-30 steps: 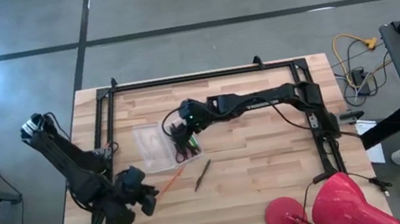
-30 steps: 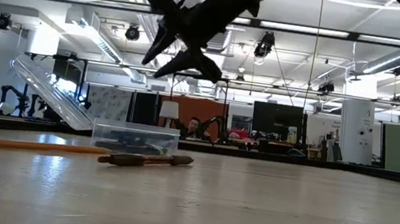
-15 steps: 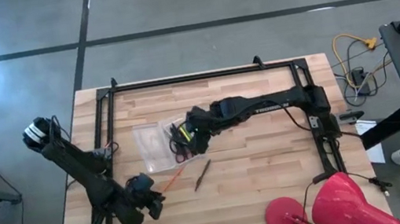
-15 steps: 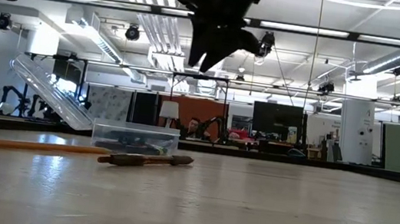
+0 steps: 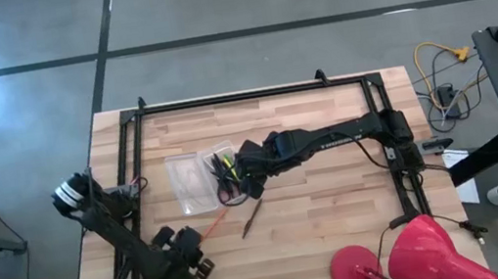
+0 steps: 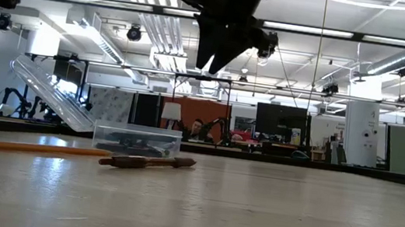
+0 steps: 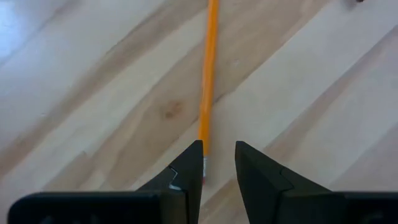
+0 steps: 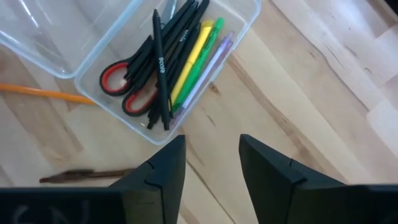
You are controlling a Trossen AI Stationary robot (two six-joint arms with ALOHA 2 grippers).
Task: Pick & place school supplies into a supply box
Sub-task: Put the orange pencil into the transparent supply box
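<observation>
The clear supply box (image 5: 225,171) lies on the table with its lid (image 5: 190,182) folded open to the left. It holds black, yellow and green pens (image 8: 186,53) and red-handled scissors (image 8: 124,90). An orange pencil (image 5: 213,226) and a brown pen (image 5: 252,216) lie flat on the wood, nearer than the box. My right gripper (image 8: 211,155) is open and hovers just right of the box, above the table (image 6: 219,49). My left gripper (image 7: 219,163) is open near the table's near left corner. The orange pencil's near end (image 7: 203,163) lies right in front of its fingertips.
A large red and pink round object (image 5: 414,253) sits at the table's near right corner. A black metal frame (image 5: 252,93) runs along the far edge and both sides. Bare wood (image 5: 339,215) stretches right of the brown pen. Cables (image 5: 437,72) lie off the table's right.
My right gripper has drawn back from above the box toward the table's right and turned until its fingers point more steeply down. My left arm has swung toward the near edge, bringing its gripper to the orange pencil's near end. The pencil, pen and box have stayed put.
</observation>
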